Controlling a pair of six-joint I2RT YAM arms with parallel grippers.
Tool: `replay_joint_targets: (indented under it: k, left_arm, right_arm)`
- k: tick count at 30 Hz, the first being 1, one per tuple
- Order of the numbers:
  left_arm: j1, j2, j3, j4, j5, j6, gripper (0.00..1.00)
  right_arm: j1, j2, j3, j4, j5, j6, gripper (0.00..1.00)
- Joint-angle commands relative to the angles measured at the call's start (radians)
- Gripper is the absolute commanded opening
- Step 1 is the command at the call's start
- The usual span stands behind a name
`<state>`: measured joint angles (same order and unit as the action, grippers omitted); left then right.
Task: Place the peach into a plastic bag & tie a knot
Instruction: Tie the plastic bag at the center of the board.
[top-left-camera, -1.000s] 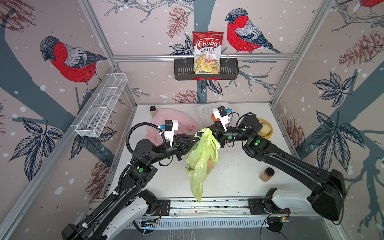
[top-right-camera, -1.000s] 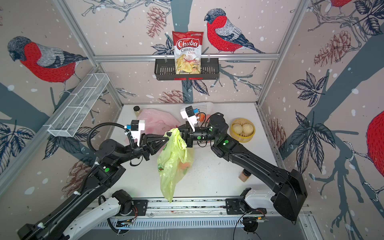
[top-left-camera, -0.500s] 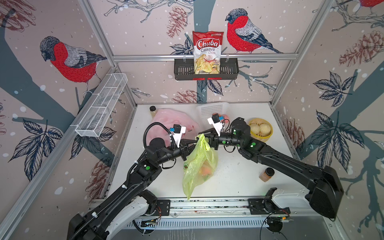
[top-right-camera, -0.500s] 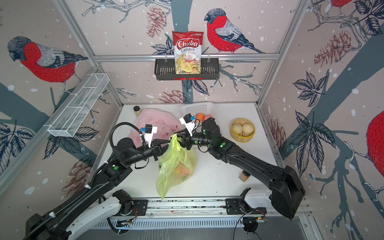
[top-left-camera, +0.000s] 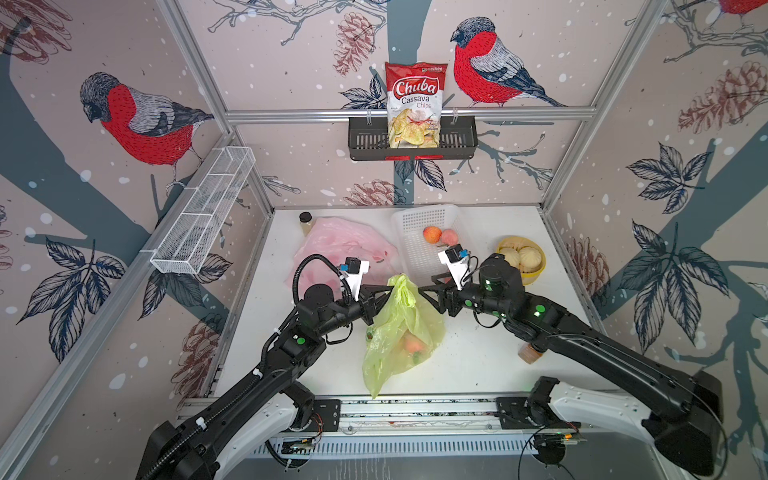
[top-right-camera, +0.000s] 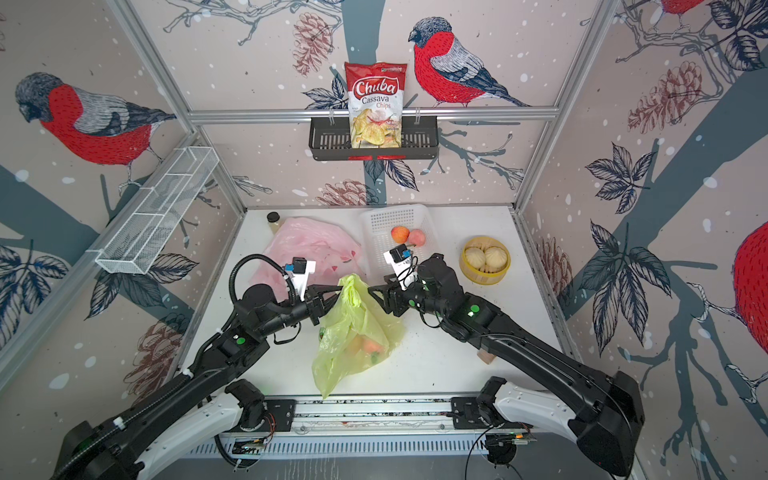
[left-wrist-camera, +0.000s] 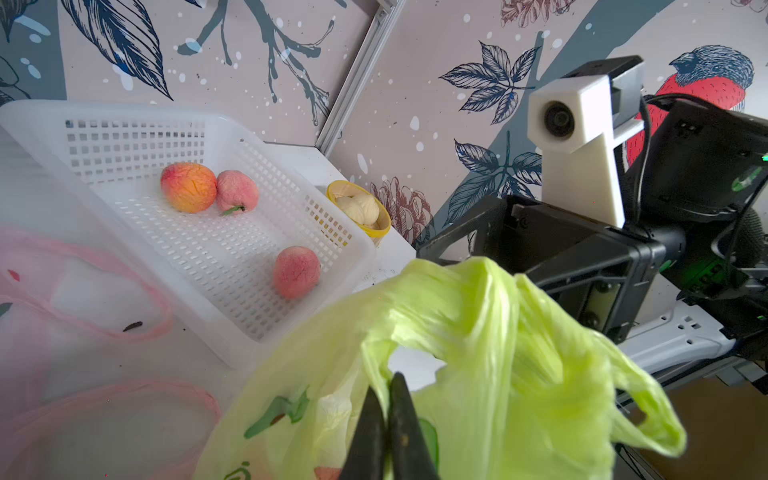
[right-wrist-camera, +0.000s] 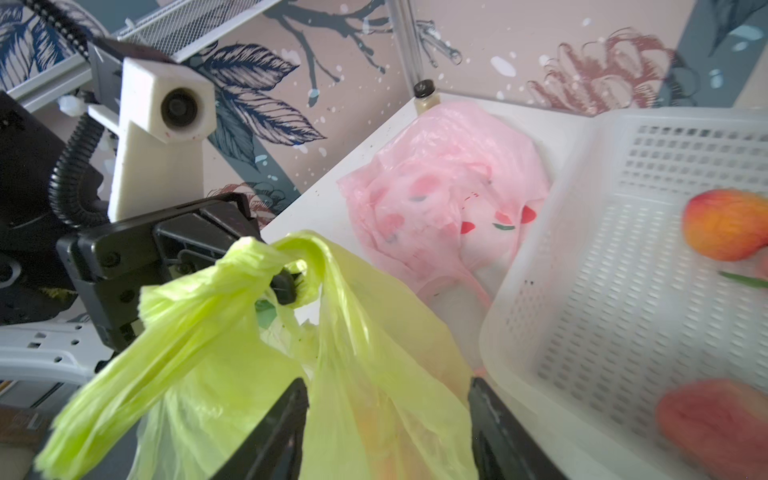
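In both top views the left pincer (top-left-camera: 385, 293) is pinching the gathered top of the green bag (top-left-camera: 401, 332), which is sagging onto the table (top-left-camera: 478, 361) below it. The right pincer (top-left-camera: 424, 286) is standing parted just beside the bag's far side, and the peach (top-left-camera: 412, 344) is lying inside the bag. In the left wrist view the left pincer (left-wrist-camera: 390, 384) is clamping tight on green film. In the right wrist view the right pincer (right-wrist-camera: 388, 399) is gaping wide, loose bag film is hanging between its fingers, and the white basket (right-wrist-camera: 665, 187) is sitting close alongside.
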<state>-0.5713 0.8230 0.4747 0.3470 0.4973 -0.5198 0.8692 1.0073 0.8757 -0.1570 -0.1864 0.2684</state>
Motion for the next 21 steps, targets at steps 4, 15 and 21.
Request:
replay_joint_targets:
  k: [4, 15, 21]
  left_arm:
    - [0.004, 0.017, 0.005, 0.034, 0.01, 0.001, 0.0]
    - [0.004, 0.016, 0.006, 0.039, 0.018, -0.007, 0.0]
    - [0.004, 0.019, 0.006, 0.043, 0.024, -0.008, 0.0]
  right_arm:
    - [0.014, -0.086, 0.004, 0.013, -0.091, 0.111, 0.65]
    - [0.106, 0.048, 0.093, 0.07, -0.149, 0.186, 0.64]
    - [0.123, 0.088, 0.099, 0.062, -0.127, 0.177, 0.54]
